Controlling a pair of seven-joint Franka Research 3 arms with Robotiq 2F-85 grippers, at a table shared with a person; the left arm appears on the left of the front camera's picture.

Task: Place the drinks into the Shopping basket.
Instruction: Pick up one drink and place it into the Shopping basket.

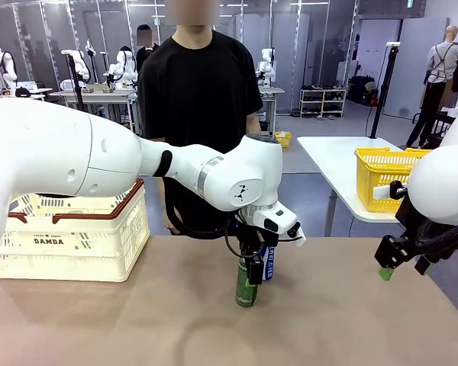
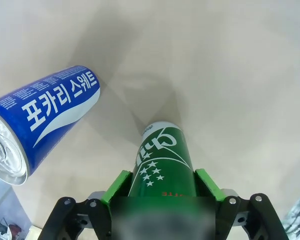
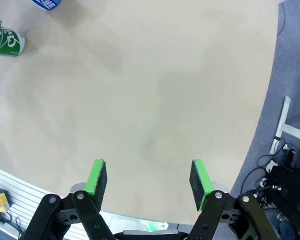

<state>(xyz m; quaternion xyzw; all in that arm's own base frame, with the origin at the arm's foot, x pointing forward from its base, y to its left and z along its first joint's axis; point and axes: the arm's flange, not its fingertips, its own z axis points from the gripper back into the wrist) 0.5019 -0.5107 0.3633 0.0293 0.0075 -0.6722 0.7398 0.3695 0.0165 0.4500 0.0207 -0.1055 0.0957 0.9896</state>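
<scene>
A green can [image 1: 246, 287] stands upright on the table's middle. My left gripper [image 1: 249, 268] comes down over it, and in the left wrist view its green pads [image 2: 116, 187] press both sides of the green can [image 2: 163, 157]. A blue can with white lettering [image 2: 37, 117] stands right beside it, partly behind the gripper in the front view [image 1: 269, 261]. The cream Shopping basket [image 1: 76, 236] with a brown rim sits at the table's left. My right gripper [image 1: 402, 269] hovers at the right edge, and its own view shows the gripper [image 3: 150, 179] open with nothing between the pads.
A person in a black shirt [image 1: 201, 91] stands at the far side of the table. A yellow mesh basket [image 1: 385, 177] rests on another white table at the back right. The table edge [image 3: 262, 115] runs along the right of the right wrist view.
</scene>
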